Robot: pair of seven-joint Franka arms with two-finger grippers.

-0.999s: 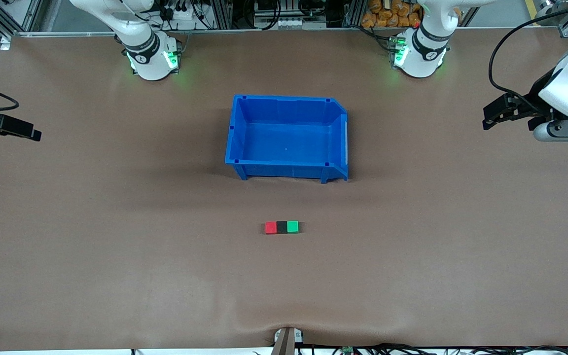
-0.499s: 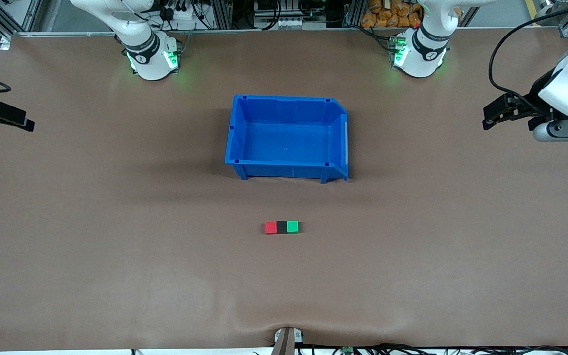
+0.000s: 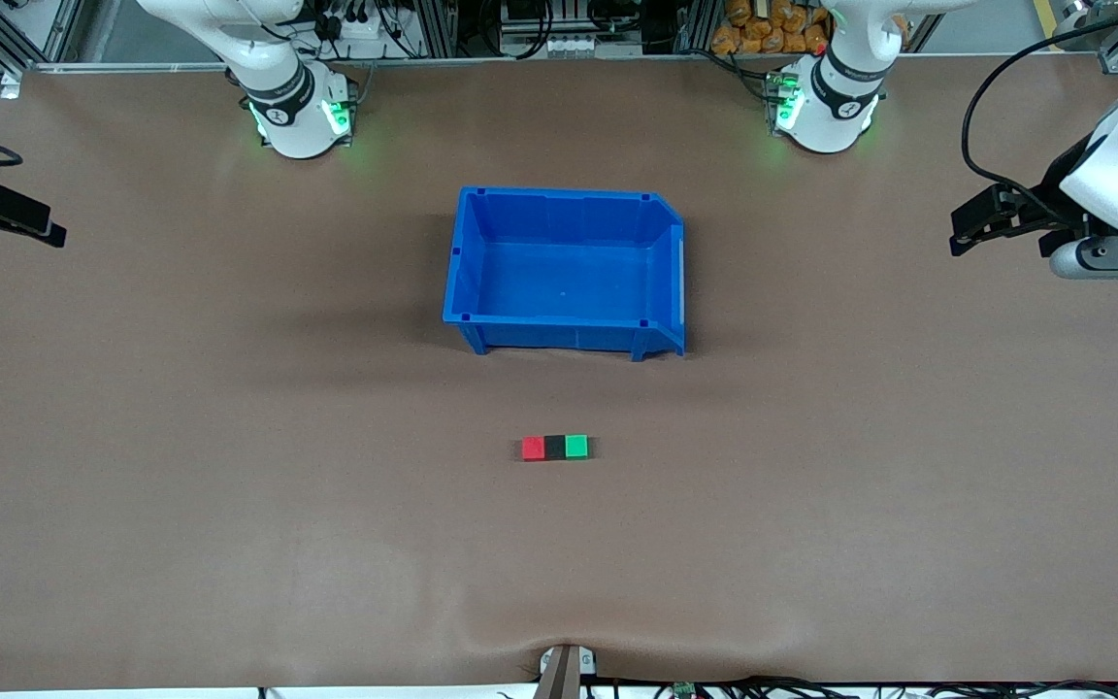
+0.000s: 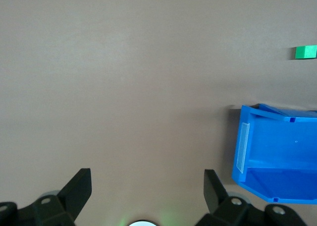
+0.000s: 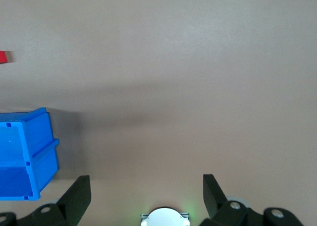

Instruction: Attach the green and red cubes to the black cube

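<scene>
The red cube (image 3: 533, 448), the black cube (image 3: 554, 448) and the green cube (image 3: 575, 446) lie in one touching row on the brown table, nearer to the front camera than the blue bin (image 3: 567, 270), the black one in the middle. The green cube also shows in the left wrist view (image 4: 305, 52), and a sliver of the red cube shows in the right wrist view (image 5: 2, 57). My left gripper (image 3: 959, 236) is open and empty, up in the air at the left arm's end of the table. My right gripper (image 3: 49, 233) is open and empty at the right arm's end.
The blue bin is empty; it shows in the left wrist view (image 4: 277, 151) and in the right wrist view (image 5: 25, 159). A small clamp (image 3: 567, 665) sits at the table's front edge. The two arm bases stand along the table's back edge.
My right gripper has drawn back toward the right arm's end of the table and risen a little. The left arm and the cubes have not moved.
</scene>
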